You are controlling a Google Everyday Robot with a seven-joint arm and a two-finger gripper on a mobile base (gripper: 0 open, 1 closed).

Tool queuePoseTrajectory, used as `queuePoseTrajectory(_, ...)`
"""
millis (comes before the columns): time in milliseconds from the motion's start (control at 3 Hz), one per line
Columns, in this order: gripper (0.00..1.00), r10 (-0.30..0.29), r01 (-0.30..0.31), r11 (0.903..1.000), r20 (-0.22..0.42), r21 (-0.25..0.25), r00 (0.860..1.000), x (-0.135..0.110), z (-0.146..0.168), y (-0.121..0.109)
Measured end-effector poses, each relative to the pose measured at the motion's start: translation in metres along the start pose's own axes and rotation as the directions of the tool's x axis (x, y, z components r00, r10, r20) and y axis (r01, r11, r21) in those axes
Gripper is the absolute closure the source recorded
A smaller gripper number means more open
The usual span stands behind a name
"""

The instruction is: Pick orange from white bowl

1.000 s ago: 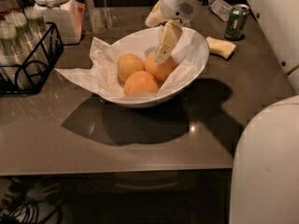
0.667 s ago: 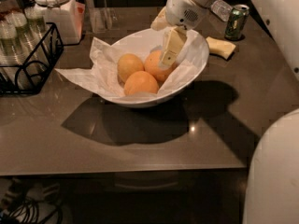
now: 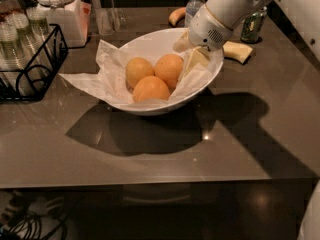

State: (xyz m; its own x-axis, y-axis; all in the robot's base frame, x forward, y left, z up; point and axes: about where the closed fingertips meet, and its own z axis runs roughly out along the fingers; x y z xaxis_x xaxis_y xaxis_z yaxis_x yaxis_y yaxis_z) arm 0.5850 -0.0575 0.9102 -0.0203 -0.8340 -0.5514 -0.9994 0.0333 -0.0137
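The white bowl (image 3: 150, 44) stands on the dark table, lined with crumpled white paper. Three round fruits lie in it. A deep orange one (image 3: 169, 69) is at the back right, another orange one (image 3: 151, 89) is in front, and a paler, yellower one (image 3: 138, 71) is at the left. My gripper (image 3: 192, 59) hangs over the bowl's right side, just right of the back-right orange and beside it. All three fruits rest in the bowl. The white arm comes in from the upper right.
A black wire rack (image 3: 35, 69) with cups stands at the left, and a white-lidded jar (image 3: 60, 9) is behind it. A water bottle (image 3: 196, 1), a green can (image 3: 252, 26), a banana (image 3: 177, 16) and a yellow piece (image 3: 237, 51) lie behind and right of the bowl.
My gripper has drawn back to the right and down, away from the back-right orange towards the bowl's right rim. The three fruits have not moved.
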Motion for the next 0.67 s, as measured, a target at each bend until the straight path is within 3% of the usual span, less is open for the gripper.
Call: queuePoseTrajectory(667,0.12,-0.019,0.019,0.9997,0.015,-0.018,1.0,-0.0051,0.004,-0.0056)
